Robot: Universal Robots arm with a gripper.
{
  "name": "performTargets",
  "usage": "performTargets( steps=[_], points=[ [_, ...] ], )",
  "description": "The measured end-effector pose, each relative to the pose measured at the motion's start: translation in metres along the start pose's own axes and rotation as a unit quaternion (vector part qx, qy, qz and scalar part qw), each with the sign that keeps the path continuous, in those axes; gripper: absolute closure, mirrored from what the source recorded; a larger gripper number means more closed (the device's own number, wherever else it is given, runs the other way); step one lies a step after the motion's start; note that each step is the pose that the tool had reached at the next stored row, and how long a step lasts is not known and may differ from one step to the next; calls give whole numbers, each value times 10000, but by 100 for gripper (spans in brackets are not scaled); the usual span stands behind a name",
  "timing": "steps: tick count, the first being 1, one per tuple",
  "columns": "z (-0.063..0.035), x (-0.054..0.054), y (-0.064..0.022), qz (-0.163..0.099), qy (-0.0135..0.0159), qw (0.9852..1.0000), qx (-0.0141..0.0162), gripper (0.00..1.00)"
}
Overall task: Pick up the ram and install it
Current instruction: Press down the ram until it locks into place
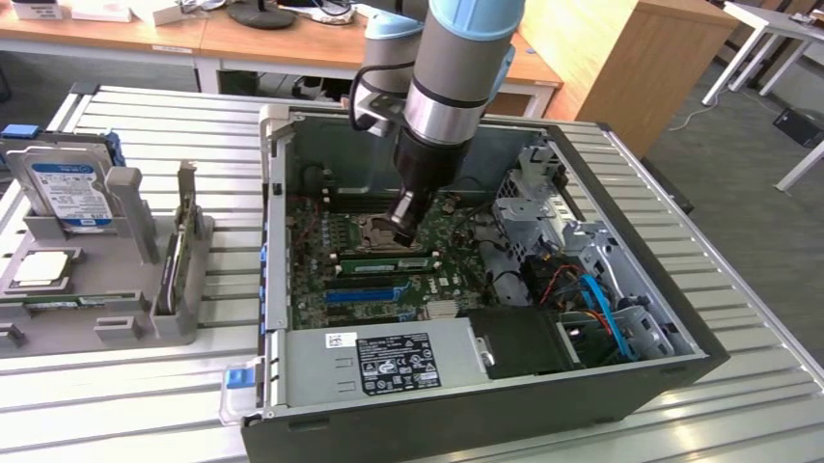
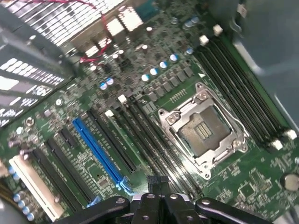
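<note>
The arm reaches down into the open computer case (image 1: 515,405), which lies on its side on the slatted tabletop (image 1: 759,318). The gripper (image 1: 403,234) hangs just above the motherboard (image 1: 445,280), close beside the empty silver CPU socket (image 1: 376,231), with its jaws drawn together. In the wrist view the gripper (image 2: 158,183) shows two dark fingertips (image 2: 152,179) pressed side by side, with nothing between them, right over the row of dark memory slots next to the CPU socket (image 2: 203,133). A green ram (image 1: 378,264) stick lies seated along a slot just beyond the CPU socket, on the side toward the long blue slot (image 1: 367,292); the gripper tip is just above it and I cannot tell whether they touch. In the wrist view the blue slot (image 2: 98,151) runs parallel to the memory slots, further from the socket. Outside the case, well away from the socket, a grey fixture (image 1: 103,280) holds a blue-labelled hard drive (image 1: 65,193) standing upright
</note>
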State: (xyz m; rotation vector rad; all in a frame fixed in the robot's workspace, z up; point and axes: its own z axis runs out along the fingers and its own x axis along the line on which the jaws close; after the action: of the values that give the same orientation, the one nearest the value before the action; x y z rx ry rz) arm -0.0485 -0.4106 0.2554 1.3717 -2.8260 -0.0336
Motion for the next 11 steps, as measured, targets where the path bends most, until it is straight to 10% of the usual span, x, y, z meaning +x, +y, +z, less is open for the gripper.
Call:
performTargets(
  steps=[7, 9, 11],
  points=[
    [0, 0, 0, 586, -11, 9983, 5, 89],
    [0, 0, 0, 1166, -23, 9932, 11, 89],
    [0, -1, -2, 1262, -24, 9920, 12, 89]
  ],
)
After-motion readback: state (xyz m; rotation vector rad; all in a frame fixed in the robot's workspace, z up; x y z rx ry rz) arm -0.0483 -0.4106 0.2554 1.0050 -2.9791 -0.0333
